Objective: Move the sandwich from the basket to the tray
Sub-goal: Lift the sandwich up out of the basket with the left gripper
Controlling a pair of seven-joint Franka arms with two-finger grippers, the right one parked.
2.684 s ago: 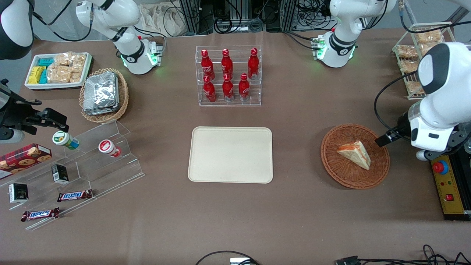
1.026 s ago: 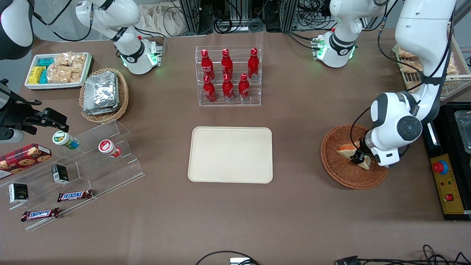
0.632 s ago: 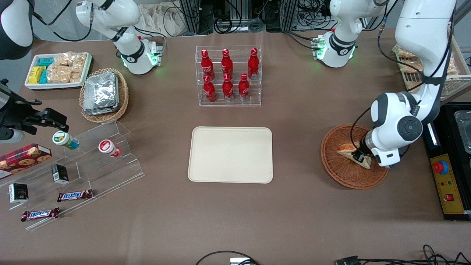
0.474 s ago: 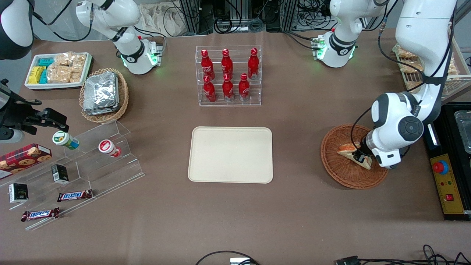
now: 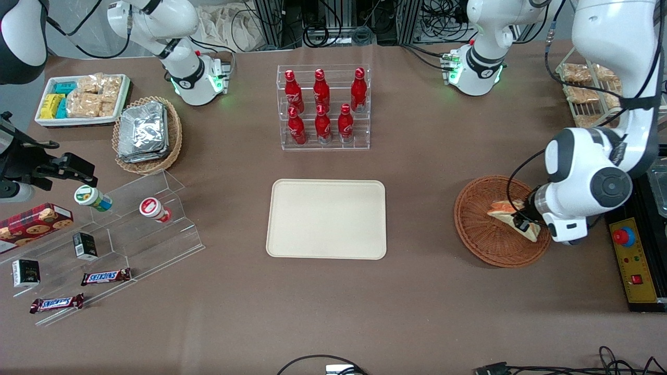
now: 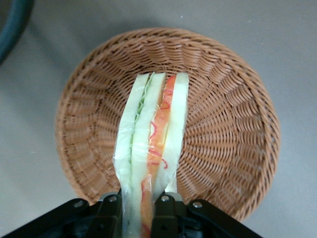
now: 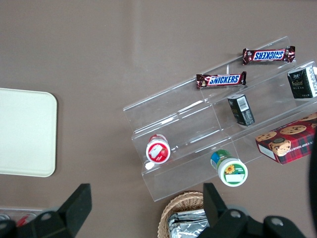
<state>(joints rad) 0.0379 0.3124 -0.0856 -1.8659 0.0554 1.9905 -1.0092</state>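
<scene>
Since a moment ago we are drawing the sandwich up and toward the working arm's end of the counter, our gripper with jaws clamped on its wide end, holding it above the basket, well apart from the tray.

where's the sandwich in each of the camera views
Front view: the sandwich is over the basket, toward the working arm's end of the table, clamped in the left end effector.
Left wrist view: the sandwich stands edge-on over the basket, in the end effector.
Right wrist view: not in it.
Shared landmark: the basket, in the front and left wrist views.
</scene>
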